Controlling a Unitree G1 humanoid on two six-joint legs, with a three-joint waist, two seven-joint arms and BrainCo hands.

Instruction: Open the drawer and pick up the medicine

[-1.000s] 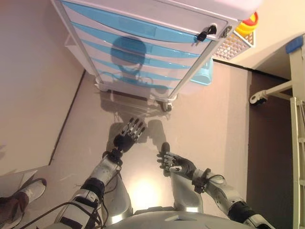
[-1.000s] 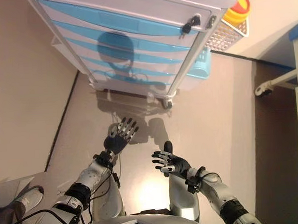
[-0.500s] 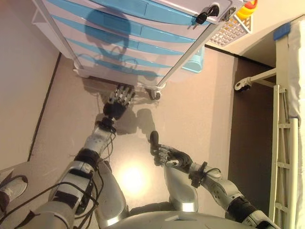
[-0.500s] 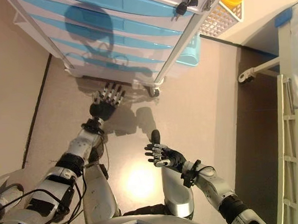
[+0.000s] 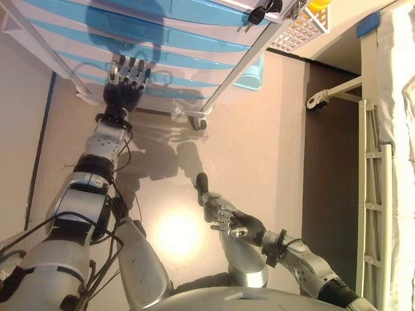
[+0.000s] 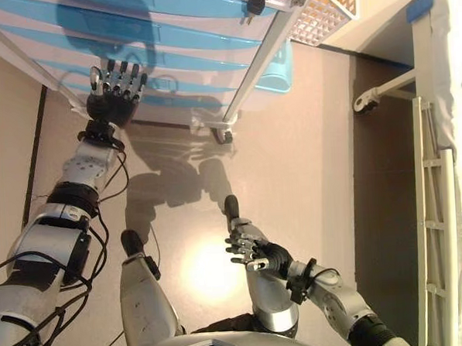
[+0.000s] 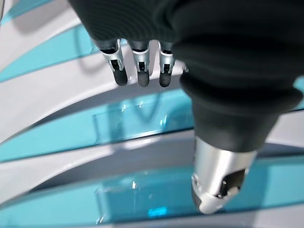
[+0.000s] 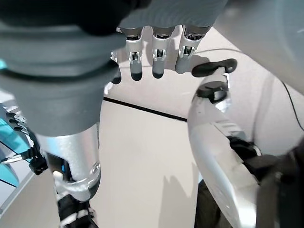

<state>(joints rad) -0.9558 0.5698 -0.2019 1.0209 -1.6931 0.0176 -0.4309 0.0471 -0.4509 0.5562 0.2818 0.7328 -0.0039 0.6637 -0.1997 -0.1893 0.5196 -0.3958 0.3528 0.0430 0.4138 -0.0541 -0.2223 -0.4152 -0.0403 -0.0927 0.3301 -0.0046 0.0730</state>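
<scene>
Reaching my left hand (image 5: 124,83) up, fingers straight and holding nothing, tips just before a long blue drawer (image 5: 162,35) running sideways. My right hand (image 5: 228,220) hangs loose, empty.

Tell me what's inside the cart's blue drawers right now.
Cannot be seen: every drawer on the cart is closed, so no medicine shows. The open left hand is raised before the lower fronts.
</scene>
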